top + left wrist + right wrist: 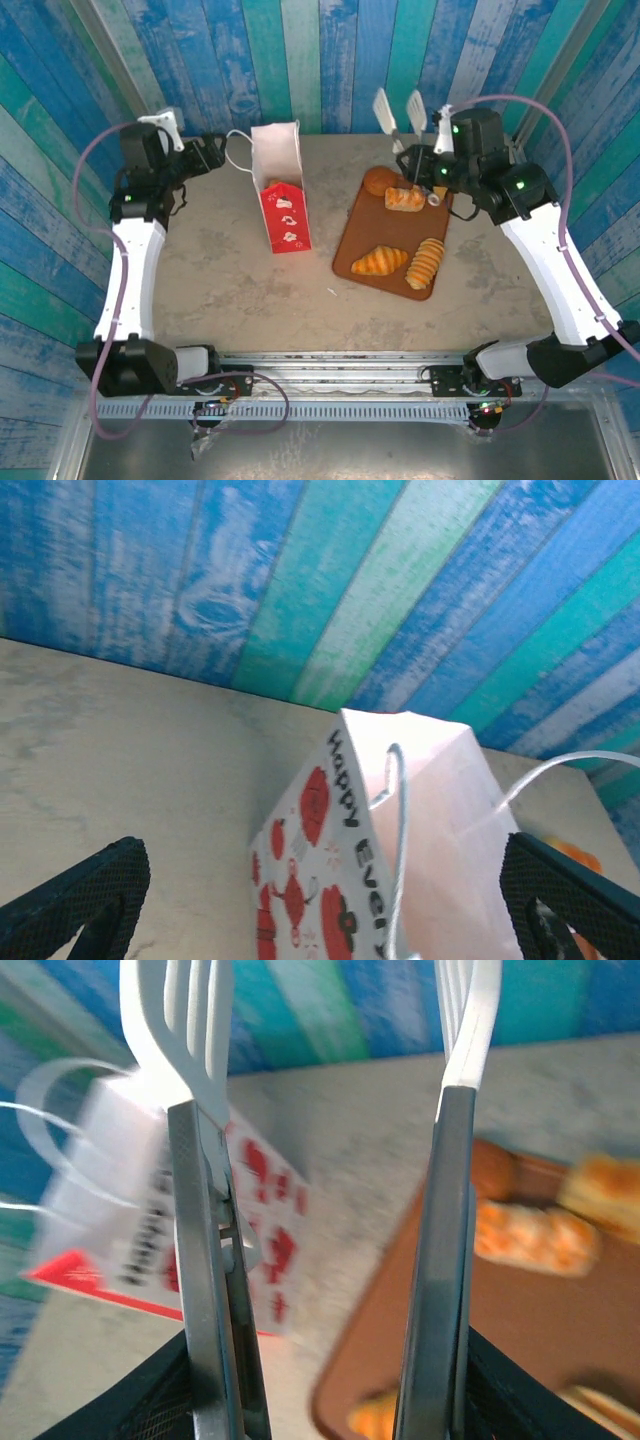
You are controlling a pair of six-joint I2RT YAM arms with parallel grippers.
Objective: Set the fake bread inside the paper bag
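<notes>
the left arm (130,255) and right arm (548,255) each pair smooth white link shells with bulky black joint housings and a looping mauve cable (82,172), small green lights (519,186) dot the right one, and the left pincer (320,890) has black cross-hatched fingers (85,895).

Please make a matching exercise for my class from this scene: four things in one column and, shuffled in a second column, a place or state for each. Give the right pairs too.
Column A
1. paper bag
2. croissant
3. tongs
4. left tool

Column B
a. gripped by the right tool
b. open, facing the bag
c. standing upright on the table
d. lying on the brown tray

Pairs: 1-c, 2-d, 3-a, 4-b
</notes>
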